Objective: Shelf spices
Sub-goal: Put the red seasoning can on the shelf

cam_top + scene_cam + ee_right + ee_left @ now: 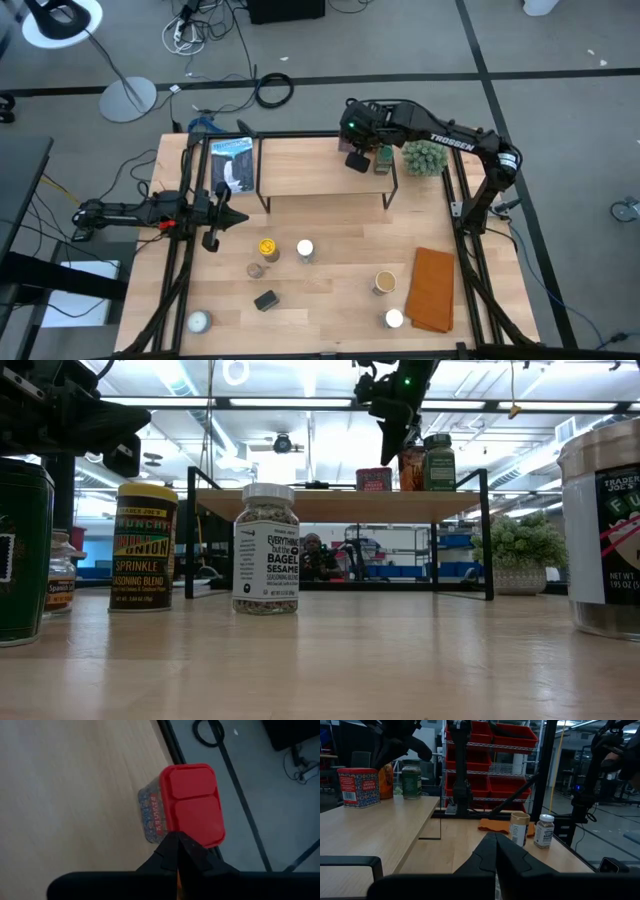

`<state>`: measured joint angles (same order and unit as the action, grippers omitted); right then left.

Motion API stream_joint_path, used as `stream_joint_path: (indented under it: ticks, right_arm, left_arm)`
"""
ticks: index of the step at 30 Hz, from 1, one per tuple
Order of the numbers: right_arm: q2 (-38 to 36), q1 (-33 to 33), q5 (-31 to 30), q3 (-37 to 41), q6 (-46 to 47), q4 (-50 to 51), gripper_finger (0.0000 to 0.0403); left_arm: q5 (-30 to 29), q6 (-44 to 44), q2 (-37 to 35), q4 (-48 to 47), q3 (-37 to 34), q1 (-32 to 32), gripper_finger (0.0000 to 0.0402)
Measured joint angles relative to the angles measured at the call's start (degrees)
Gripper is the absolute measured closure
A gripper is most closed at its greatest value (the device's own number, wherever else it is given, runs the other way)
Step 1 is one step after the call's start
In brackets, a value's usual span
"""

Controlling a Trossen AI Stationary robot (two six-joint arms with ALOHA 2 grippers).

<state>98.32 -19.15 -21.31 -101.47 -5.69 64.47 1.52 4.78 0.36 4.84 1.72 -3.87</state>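
spice jars (pixel 305 249) look light, rigid, slick: grip mid-body below lid; left gripper (pixel 212 240) and right gripper (pixel 357 160) both closed, empty.

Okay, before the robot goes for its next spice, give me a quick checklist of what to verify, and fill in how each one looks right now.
1. Right hand empty and shut: ok. It hangs over the shelf's right end with nothing between its fingers.
2. Right hand clear of the red-lidded tin: cannot tell. The tin sits directly below the fingertips.
3. Already shelved items upright: ok. The red tin, an orange jar and a green-lidded jar stand at the right end.
4. Free shelf space: ok. The board's left and middle are bare.
5. Left hand out of the way: ok. Shut, raised at the table's left.
6. Spices left to shelve: not ok. Several remain on the table, including the bagel seasoning jar.
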Motion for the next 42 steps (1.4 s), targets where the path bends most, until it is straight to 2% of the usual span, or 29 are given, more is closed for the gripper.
stream_joint_path:
  ticks: [9, 13, 22, 33, 38, 42]
  right_arm:
    - [0.0, 0.0, 4.9, 0.0, 1.0, 0.1, 0.0403]
    - [0.0, -0.2, 5.0, 0.0, 1.1, 1.2, 0.0403]
    - [0.0, -0.5, -1.6, 0.0, 1.1, 1.8, 0.0403]
    - [0.0, 2.2, -4.9, 0.0, 1.0, 1.4, 0.0403]
    - [0.0, 2.5, 0.1, 0.0, 1.0, 1.4, 0.0403]
    - [0.0, 1.1, 1.2, 0.0, 1.0, 1.4, 0.0403]
  left_arm:
    - [0.0, 0.0, 0.0, 0.0, 0.0, 0.0, 0.0395]
    - [0.0, 0.0, 0.0, 0.0, 0.0, 0.0, 0.0395]
    - [0.0, 0.0, 0.0, 0.0, 0.0, 0.0, 0.0395]
    - [0.0, 0.0, 0.0, 0.0, 0.0, 0.0, 0.0395]
    - [0.0, 0.0, 0.0, 0.0, 0.0, 0.0, 0.0395]
    - [0.0, 0.0, 0.0, 0.0, 0.0, 0.0, 0.0395]
